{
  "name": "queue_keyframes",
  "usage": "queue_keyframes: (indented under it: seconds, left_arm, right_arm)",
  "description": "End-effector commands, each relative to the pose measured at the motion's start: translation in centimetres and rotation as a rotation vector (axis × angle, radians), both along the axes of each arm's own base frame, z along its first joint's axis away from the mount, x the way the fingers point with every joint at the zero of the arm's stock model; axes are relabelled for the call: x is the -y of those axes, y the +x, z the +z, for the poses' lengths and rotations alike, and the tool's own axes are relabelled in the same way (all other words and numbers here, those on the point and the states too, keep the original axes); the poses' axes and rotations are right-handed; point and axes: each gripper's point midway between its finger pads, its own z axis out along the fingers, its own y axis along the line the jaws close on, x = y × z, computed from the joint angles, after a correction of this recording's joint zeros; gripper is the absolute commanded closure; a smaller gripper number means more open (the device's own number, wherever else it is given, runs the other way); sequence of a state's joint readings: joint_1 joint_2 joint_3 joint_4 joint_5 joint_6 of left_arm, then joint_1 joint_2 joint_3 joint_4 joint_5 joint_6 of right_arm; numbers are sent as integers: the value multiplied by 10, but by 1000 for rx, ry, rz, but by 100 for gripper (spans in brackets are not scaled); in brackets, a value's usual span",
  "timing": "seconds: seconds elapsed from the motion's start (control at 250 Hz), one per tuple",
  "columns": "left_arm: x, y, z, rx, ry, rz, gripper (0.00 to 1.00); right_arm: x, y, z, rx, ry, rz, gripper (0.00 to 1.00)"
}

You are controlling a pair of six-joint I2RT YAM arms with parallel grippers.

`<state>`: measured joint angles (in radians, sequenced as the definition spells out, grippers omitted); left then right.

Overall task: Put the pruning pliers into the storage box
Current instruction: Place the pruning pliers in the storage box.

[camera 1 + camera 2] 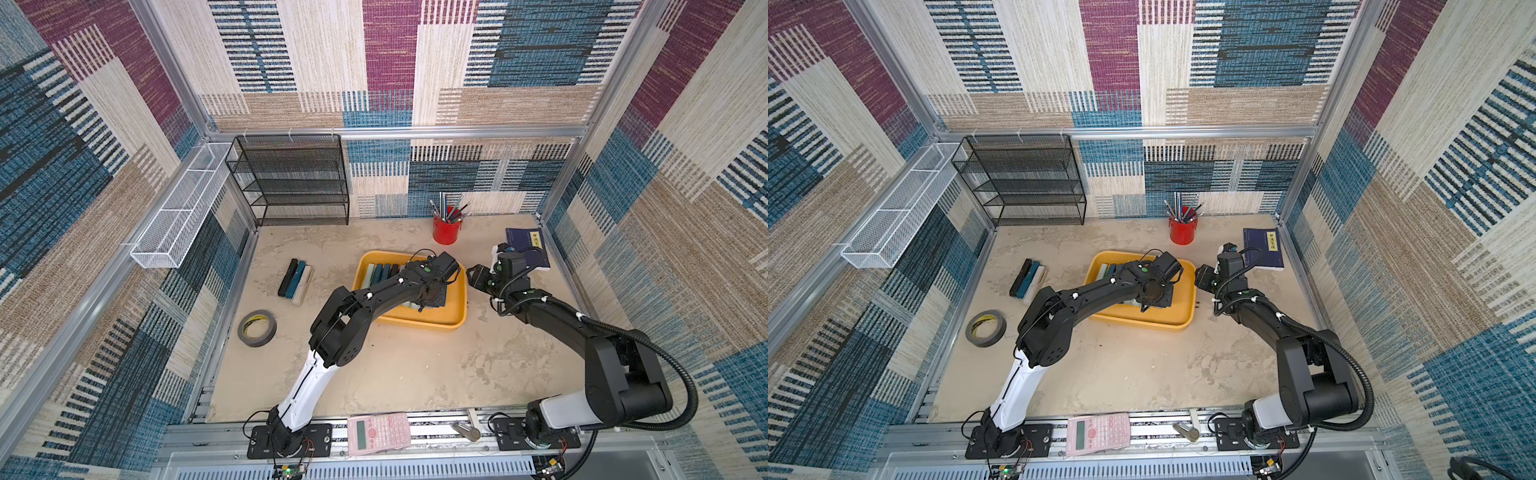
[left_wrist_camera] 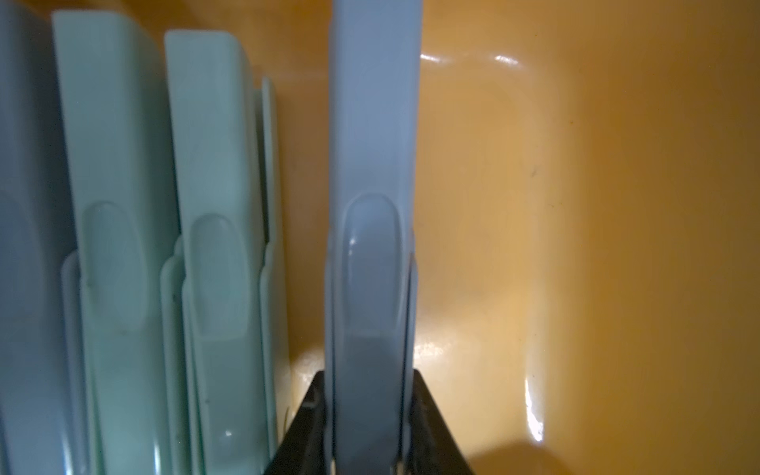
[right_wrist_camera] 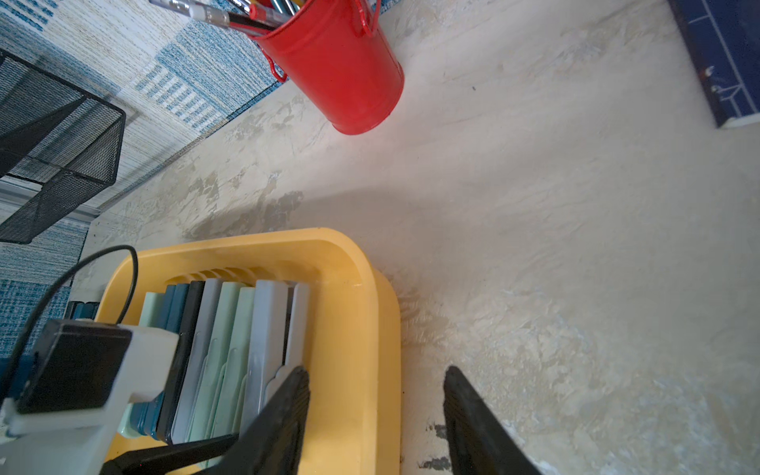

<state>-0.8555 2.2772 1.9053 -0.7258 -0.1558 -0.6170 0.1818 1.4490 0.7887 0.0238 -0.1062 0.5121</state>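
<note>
Grips one light grey pruning plier [image 2: 374, 185] on edge inside the storage box [image 2: 596, 205], long axis running far to near, parallel to the mint green pieces [image 2: 214, 185] just to its left, a narrow gap between; cannot tell whether touching the box floor. Pinches it at the near end with the left gripper [image 2: 370, 390], jaws closed on the flat sides. Probably calls only for letting go and rising straight up, clear of the row. Shows bare box floor to the right. Further left, on the table [image 1: 415, 374], finds three more pieces [image 1: 296, 279] side by side, axes likewise roughly far to near, nearer the left arm. Has the right gripper [image 3: 376, 372] beside the box's right rim, jaws apart, holding nothing.
</note>
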Motion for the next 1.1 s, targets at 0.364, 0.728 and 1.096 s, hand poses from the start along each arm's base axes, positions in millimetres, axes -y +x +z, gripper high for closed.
queue_keyframes:
  seconds: [0.364, 0.728, 1.096]
  left_arm:
    - [-9, 12, -6, 40, 71, 6, 86]
    - [-10, 15, 3, 66, 77, -1, 69]
    - [-8, 15, 12, 71, 60, -10, 61]
  right_arm:
    - [-3, 3, 5, 23, 23, 2, 45]
    - [-3, 3, 5, 19, 22, 3, 45]
    - [-4, 3, 8, 20, 24, 8, 45]
